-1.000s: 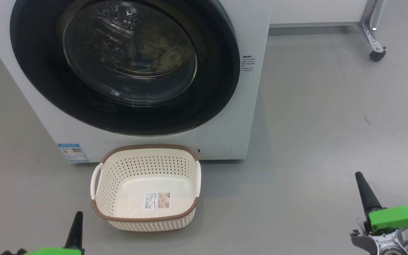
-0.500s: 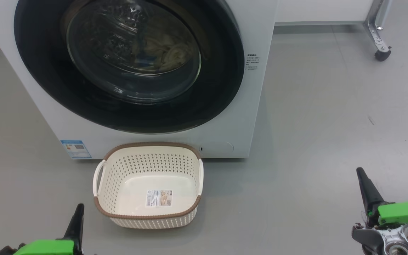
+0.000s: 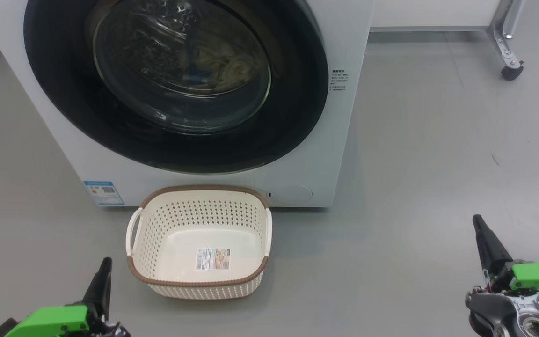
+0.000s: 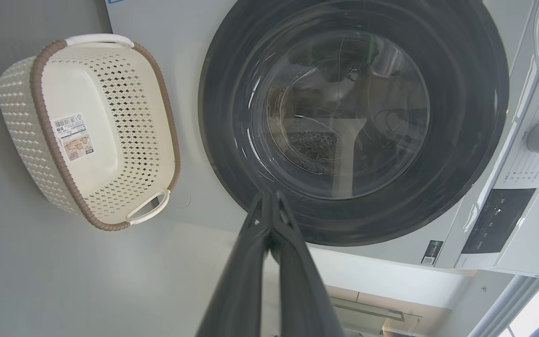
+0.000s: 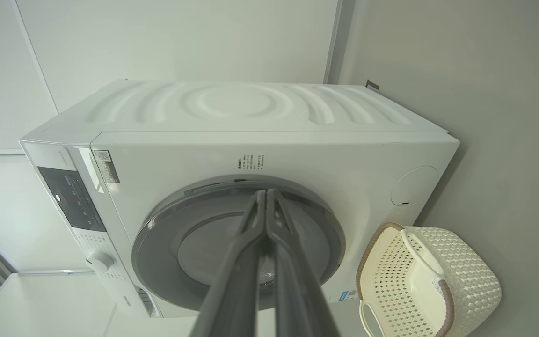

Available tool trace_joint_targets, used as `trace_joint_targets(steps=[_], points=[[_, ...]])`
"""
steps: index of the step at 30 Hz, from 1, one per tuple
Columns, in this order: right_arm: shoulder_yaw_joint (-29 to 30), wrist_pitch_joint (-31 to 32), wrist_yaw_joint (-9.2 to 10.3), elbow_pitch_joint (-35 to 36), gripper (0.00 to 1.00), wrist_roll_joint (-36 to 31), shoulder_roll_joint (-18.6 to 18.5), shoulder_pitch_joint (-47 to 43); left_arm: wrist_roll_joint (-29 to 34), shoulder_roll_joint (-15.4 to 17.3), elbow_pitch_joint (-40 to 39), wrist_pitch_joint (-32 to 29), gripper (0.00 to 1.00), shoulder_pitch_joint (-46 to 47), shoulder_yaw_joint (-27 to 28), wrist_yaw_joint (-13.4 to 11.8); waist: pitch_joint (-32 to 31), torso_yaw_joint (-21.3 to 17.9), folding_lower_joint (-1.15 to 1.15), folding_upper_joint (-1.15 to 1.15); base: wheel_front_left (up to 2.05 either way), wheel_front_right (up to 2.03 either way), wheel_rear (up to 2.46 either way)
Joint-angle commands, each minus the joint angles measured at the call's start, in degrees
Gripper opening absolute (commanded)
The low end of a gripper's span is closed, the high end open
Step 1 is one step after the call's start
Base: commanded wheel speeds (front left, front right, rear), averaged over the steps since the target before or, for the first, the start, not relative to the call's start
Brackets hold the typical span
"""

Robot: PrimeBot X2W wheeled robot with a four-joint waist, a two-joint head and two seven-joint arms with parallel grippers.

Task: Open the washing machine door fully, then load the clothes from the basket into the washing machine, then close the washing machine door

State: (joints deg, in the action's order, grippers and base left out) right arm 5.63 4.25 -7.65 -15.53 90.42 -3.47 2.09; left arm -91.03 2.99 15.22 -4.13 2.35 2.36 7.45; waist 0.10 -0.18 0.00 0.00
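Grey floor carries the washer, whose door sits shut, flush against the white front, its black rim whole and round. Behind the glass, pale clothes lie bunched in the drum. Just in front of the washer, below the door, stands the basket, upright; whether its back rim touches the front panel I cannot tell. The label shows on its bottom. A blue sticker marks the washer's lower left corner, beside the basket. Nearer the camera and well apart from washer and basket, the left gripper points up at the lower left and the right gripper at the lower right, both over the floor. Each has its two dark fingers pressed together tip to tip, plain in the wrist views, and neither has hold of anything.
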Motion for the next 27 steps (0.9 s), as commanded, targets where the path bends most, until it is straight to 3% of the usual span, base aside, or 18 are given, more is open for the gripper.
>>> trace_joint_targets(steps=[1,27], points=[[-0.6,0.9,0.16,1.6,0.0,2.2,-0.4,3.9,-2.0,1.2,-1.3,-0.8,0.0,3.5,2.3,0.0,0.1,0.1,0.0,0.0,0.0,0.0,0.0],[-0.1,1.4,0.16,1.6,0.0,2.6,-0.1,4.0,-2.2,0.8,-1.2,-1.3,0.0,3.7,2.9,0.0,0.1,0.2,0.0,0.0,0.0,0.0,0.0]])
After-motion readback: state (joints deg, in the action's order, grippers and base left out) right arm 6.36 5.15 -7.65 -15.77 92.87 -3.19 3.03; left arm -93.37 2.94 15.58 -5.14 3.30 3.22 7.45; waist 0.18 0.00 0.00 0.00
